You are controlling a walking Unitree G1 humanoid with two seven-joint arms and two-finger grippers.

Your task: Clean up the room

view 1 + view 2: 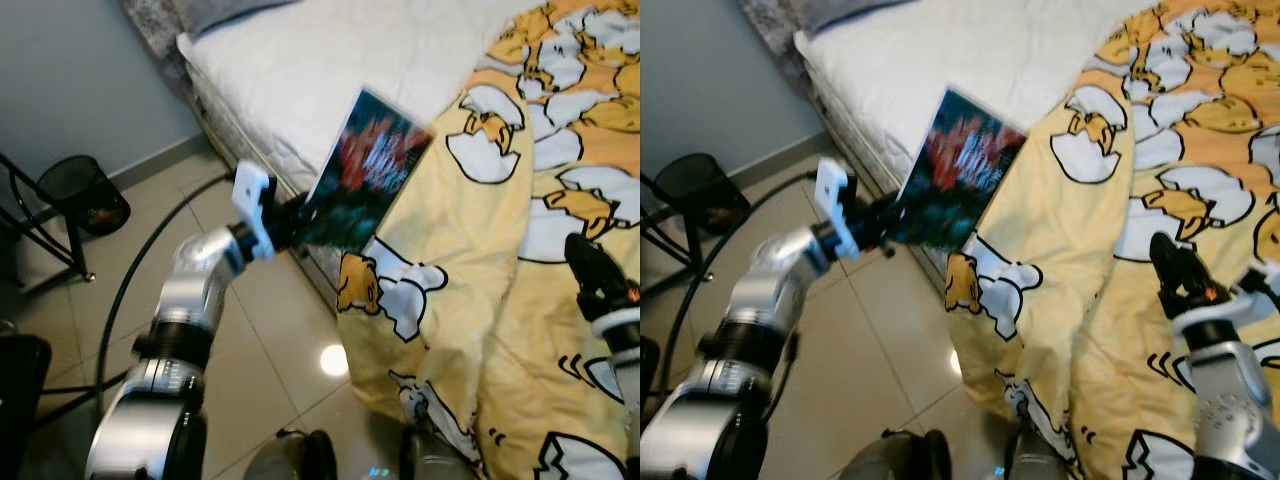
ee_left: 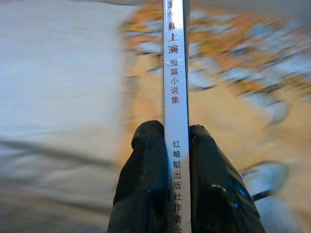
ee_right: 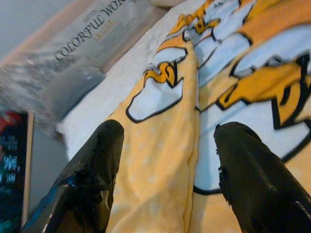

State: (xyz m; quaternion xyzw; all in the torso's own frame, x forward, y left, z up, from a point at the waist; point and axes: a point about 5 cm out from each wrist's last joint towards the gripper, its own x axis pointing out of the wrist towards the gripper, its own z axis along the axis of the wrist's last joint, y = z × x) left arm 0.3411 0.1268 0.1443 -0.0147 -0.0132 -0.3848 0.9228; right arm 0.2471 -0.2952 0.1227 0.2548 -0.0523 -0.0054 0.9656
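Your left gripper (image 2: 176,170) pinches the thin, stiff book (image 1: 366,170) by its spine at the bed (image 1: 300,60) edge — likely light, but prone to swivel — while your right gripper (image 3: 167,160) hangs spread over the soft blanket (image 1: 520,290).

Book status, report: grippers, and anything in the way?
Left gripper shut on book, held over the bed edge. Right gripper open above yellow blanket. Nothing blocking.

1. The white sheet (image 1: 330,50) on the bed is bare, open to reach.
2. The yellow blanket (image 1: 530,260) covers the bed's right side and hangs to the floor.
3. The book (image 1: 365,170) is held over the bed's edge.
4. A black bin (image 1: 85,195) occupies the floor (image 1: 270,340) on the left.
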